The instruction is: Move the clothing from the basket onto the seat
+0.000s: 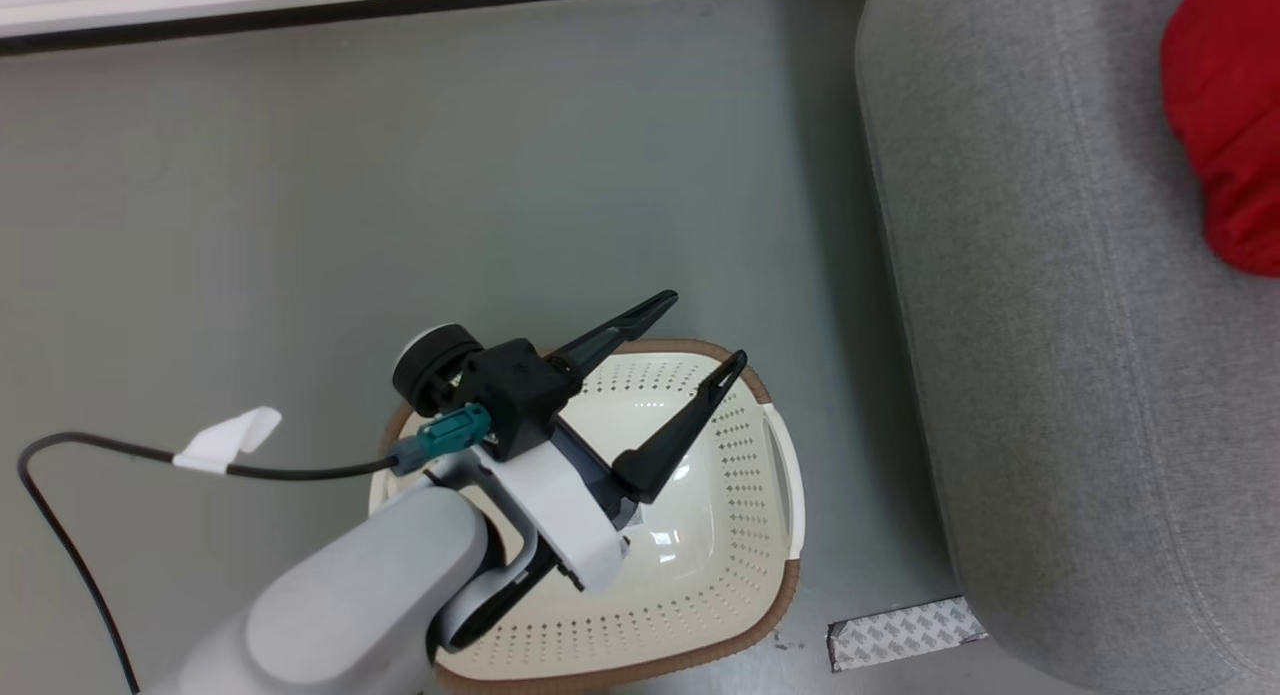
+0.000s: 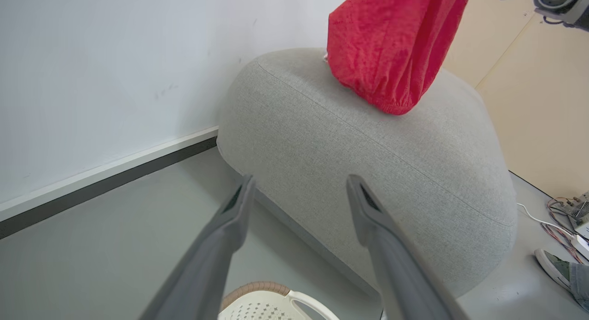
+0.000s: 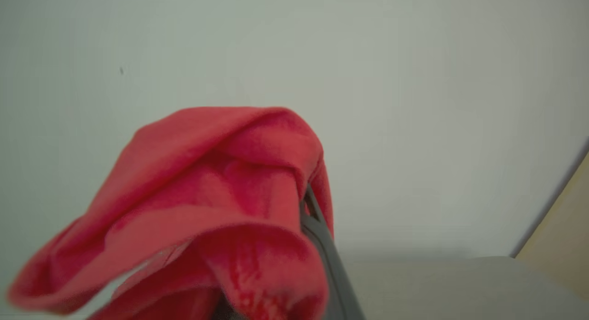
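Right gripper (image 3: 301, 202) is clamping a bunched fold of the clothing (image 2: 391, 48); one dark finger (image 3: 322, 237) is showing, the other is lying under the red fabric. The garment is hanging in a loose sack below that gripper, its gathered lower hem meeting or just clearing the top of the seat (image 1: 1050, 325); I cannot tell which. Left gripper (image 1: 705, 327) is hovering with fingers spread and holding nothing. The basket (image 1: 700, 575) is sitting directly beneath it with no garment inside, and the seat is lying ahead of and beyond its fingertips. Judging the task as nearly done, with lowering and release remaining. Risks: the thin fabric is wrapping around the right finger, so on opening it may cling and get dragged back off rather than dropping. Because the cloth is hanging as one bundle over a rounded, sloping cushion, releasing it off-centre could let it slump toward the edge and slide to the floor (image 1: 500, 175). The floor is looking smooth and grey-green, with a patch of patterned tape (image 1: 905, 630) beside the basket. A white wall (image 2: 92, 57) with a dark baseboard (image 2: 115, 172) is running beyond the left fingers. A beige panel (image 2: 543, 103), loose wires (image 2: 561, 209) and a person's shoe (image 2: 554, 267) are sitting past the seat's far side.
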Available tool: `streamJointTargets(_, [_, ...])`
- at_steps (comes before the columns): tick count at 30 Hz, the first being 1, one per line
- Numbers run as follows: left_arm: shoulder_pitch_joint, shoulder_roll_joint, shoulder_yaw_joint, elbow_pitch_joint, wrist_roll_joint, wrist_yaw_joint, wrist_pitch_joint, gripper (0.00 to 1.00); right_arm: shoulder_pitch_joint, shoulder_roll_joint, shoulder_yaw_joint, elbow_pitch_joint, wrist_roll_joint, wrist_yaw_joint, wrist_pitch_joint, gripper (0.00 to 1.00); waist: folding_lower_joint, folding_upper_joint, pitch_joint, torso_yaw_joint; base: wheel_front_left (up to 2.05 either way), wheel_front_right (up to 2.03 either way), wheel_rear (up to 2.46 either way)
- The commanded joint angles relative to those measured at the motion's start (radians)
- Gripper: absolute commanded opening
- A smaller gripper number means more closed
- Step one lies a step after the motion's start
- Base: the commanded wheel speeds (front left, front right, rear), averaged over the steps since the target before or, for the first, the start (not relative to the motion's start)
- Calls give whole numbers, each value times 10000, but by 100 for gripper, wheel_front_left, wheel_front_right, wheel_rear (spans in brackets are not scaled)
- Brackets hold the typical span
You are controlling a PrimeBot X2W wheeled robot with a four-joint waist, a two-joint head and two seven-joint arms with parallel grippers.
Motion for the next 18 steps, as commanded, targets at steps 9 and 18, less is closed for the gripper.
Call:
streamJointTargets(9, [-30, 110, 28, 18, 3, 24, -87, 100, 603, -714, 255, 2131, 6, -25, 1210, 0, -2, -1, 31, 80, 0, 0, 0])
streamJointTargets(18, [-53, 88, -32, 69, -70, 26, -67, 100, 816, -657, 1695, 2836, 809, -25, 3424, 0, -2, -1, -13, 67, 0, 0, 0])
